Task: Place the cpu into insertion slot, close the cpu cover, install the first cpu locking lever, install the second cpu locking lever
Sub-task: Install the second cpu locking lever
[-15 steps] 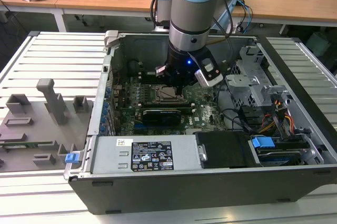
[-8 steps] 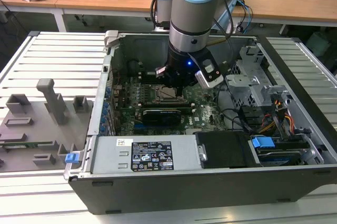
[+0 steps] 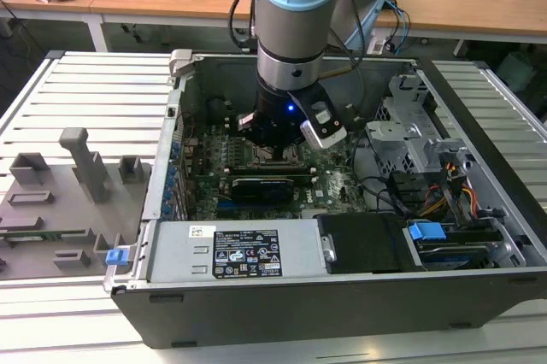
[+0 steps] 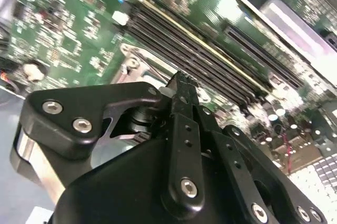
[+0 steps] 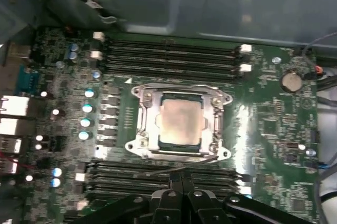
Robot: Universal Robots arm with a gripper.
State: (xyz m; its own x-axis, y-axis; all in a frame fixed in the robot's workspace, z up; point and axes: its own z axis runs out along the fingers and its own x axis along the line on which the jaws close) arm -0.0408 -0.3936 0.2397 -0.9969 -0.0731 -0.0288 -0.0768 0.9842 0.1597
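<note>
The cpu sits in the insertion slot, with the cpu cover apparently down over it. The gripper hangs just beside the slot, jaws pressed together, holding nothing.

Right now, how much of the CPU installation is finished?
In the first wrist view the cpu already sits in the insertion slot, with the cpu cover apparently lying closed around it. The gripper, shut and empty, hovers beside the socket. I cannot tell whether either locking lever is latched.
</note>
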